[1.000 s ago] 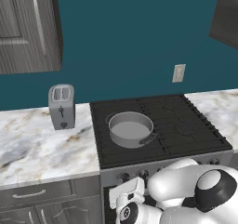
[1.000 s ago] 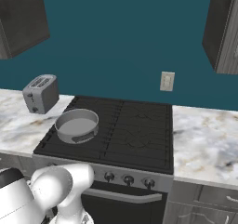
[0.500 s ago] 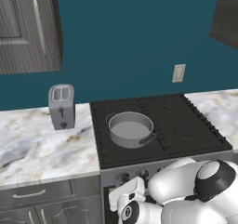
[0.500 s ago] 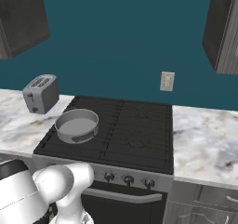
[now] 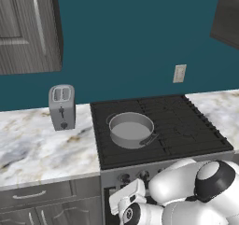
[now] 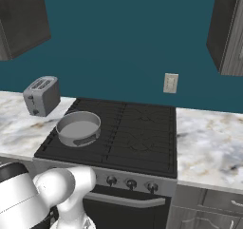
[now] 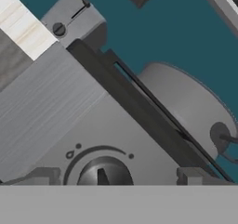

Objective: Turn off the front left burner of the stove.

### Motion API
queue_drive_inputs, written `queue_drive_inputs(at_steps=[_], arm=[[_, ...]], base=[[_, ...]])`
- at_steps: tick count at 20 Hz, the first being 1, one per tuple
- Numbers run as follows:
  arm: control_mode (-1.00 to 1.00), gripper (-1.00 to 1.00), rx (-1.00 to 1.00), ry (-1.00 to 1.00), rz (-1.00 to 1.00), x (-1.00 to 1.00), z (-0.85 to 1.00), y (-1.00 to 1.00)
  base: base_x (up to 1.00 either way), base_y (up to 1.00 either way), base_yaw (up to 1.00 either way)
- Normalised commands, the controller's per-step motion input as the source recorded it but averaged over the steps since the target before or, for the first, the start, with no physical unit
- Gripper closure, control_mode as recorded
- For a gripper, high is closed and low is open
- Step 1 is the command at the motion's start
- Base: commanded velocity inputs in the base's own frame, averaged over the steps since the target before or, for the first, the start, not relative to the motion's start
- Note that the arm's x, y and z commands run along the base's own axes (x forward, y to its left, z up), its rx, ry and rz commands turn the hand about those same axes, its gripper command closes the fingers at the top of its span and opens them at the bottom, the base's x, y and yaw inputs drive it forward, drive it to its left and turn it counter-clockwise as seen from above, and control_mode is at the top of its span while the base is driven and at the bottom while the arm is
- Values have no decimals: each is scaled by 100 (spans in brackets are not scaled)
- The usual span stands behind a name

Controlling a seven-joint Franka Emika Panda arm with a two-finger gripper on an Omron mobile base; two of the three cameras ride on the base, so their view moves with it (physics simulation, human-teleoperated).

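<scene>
The stove (image 5: pixel 158 126) has a grey pot (image 5: pixel 131 130) standing on the front left burner (image 5: pixel 105 150), whose black grate shows around the pot. Small dark knobs (image 5: pixel 125 177) line the grey front panel (image 6: pixel 137 176). In the hand view, my gripper (image 7: pixel 117 176) is open and close up against the panel. Its two grey fingertips (image 7: pixel 44 175) stand on either side of a round dark knob (image 7: pixel 104 172). From the left base view, my white hand (image 5: pixel 127 196) hangs just below the panel's left end. The pot (image 7: pixel 186 107) shows above the panel edge.
A silver toaster (image 5: pixel 62 106) stands on the marble counter (image 5: pixel 37 144) left of the stove. Drawers (image 5: pixel 37 196) sit under that counter and the dark oven door with its handle (image 6: pixel 128 200) under the knobs. More counter (image 6: pixel 209 142) lies to the right.
The arm's elbow and upper joints have shifted slightly. The hand stays low at the left end of the front panel, and the pot and toaster have not moved.
</scene>
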Motion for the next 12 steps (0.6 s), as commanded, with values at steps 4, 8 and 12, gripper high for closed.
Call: queue_drive_inputs(at_steps=[4, 8, 12], arm=[[-100, -100, 0, 0, 0, 18, 0, -49], [-100, -100, 0, 0, 0, 3, 0, -57], [-100, -100, 0, 0, 0, 23, 0, -33]], base=[[0, 0, 0], [0, 0, 0], [0, 0, 0]])
